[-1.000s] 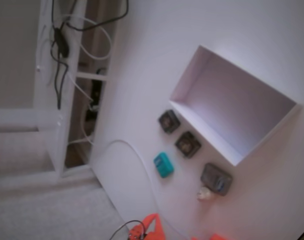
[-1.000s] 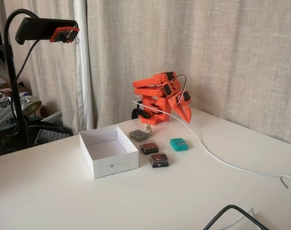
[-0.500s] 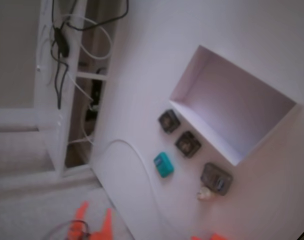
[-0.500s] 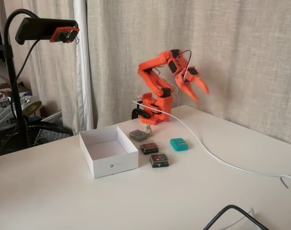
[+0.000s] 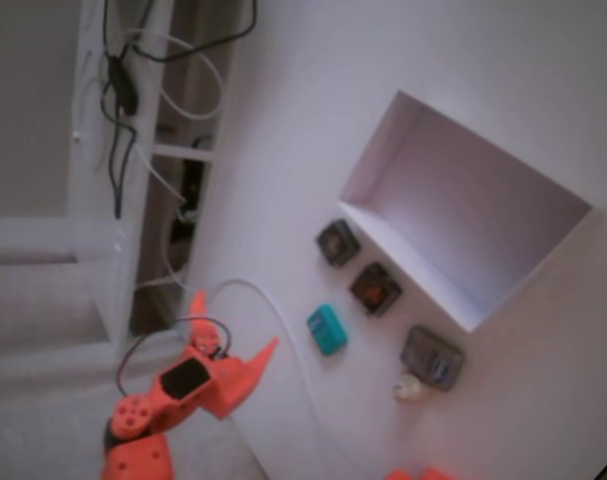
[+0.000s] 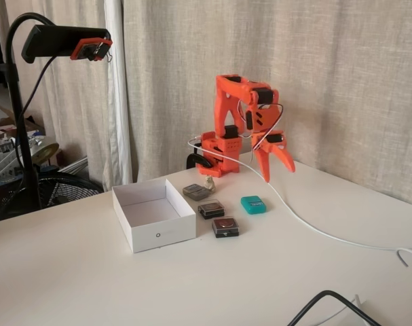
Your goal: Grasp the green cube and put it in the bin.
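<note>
The green cube lies flat on the white table, apart from everything else. The bin, a white open tray, stands empty in both fixed views. My orange gripper hangs in the air, fingers spread open and pointing down, with nothing between them. In a fixed view it sits above and slightly right of the cube, well clear of it. In the other fixed view it is left of the cube.
Three dark blocks line up between the cube and the bin. A white cable runs across the table past the cube. A black cable lies at the front edge. A camera stand rises at the left.
The arm rose from its folded pose, swung up, and now points the gripper downward. The fingers have spread wider. Cube, blocks and bin have not moved.
</note>
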You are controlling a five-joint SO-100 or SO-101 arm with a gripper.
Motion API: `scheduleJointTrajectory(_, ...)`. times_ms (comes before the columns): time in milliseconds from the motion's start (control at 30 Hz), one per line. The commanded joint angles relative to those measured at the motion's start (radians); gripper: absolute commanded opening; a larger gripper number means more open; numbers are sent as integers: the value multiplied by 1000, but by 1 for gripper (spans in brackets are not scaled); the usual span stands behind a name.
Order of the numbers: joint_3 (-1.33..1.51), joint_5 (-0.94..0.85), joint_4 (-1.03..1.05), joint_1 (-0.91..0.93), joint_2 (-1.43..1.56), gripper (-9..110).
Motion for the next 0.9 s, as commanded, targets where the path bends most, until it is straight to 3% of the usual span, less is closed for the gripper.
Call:
scheduleJointTrajectory(0,8,-74,49,-3,32,65)
scheduleJointTrajectory(233,-32,-144,445,-20,117,69)
scheduleJointTrajectory(333,-32,-130,503,-12,137,69)
scheduleJointTrajectory(867,21,-123,120,87,-179,68)
